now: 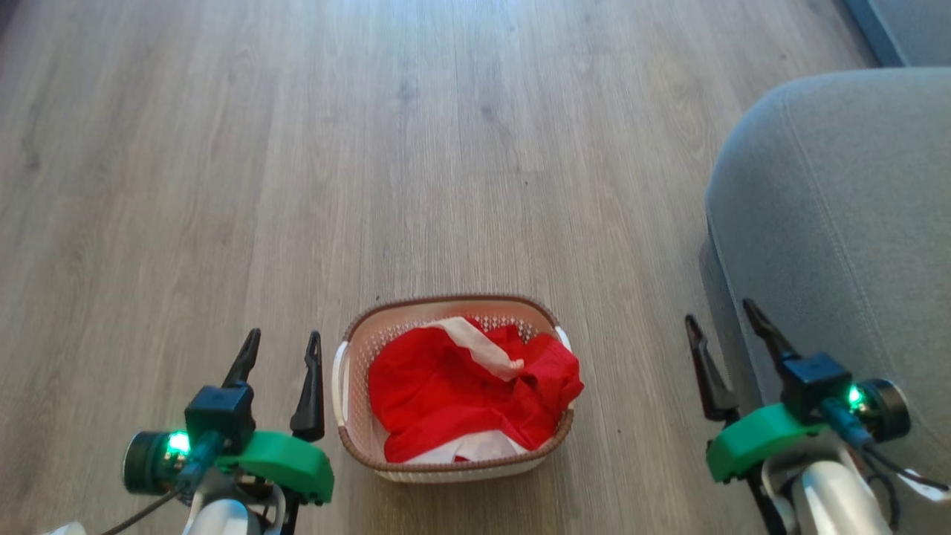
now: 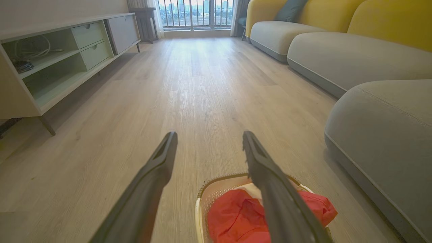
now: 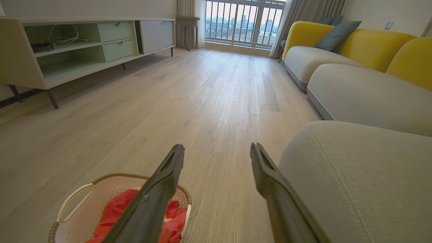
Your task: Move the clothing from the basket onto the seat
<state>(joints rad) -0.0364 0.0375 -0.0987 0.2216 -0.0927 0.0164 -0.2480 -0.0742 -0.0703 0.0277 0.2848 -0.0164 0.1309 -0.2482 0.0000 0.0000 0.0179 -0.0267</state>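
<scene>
Head view: I see the clothing all inside the basket, on the floor.
Seat: the seat carries no garment (task not started).
Tools: left tool and right tool spread wide, holding nothing.
Remaining: everything.

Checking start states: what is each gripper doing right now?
Left gripper: open, holding nothing.
Right gripper: open, holding nothing.

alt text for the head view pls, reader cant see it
A cream basket holding red and white clothing sits on a wood floor between the robot's open left gripper and open right gripper. The grey seat stands at the right, beside the right gripper.
</scene>
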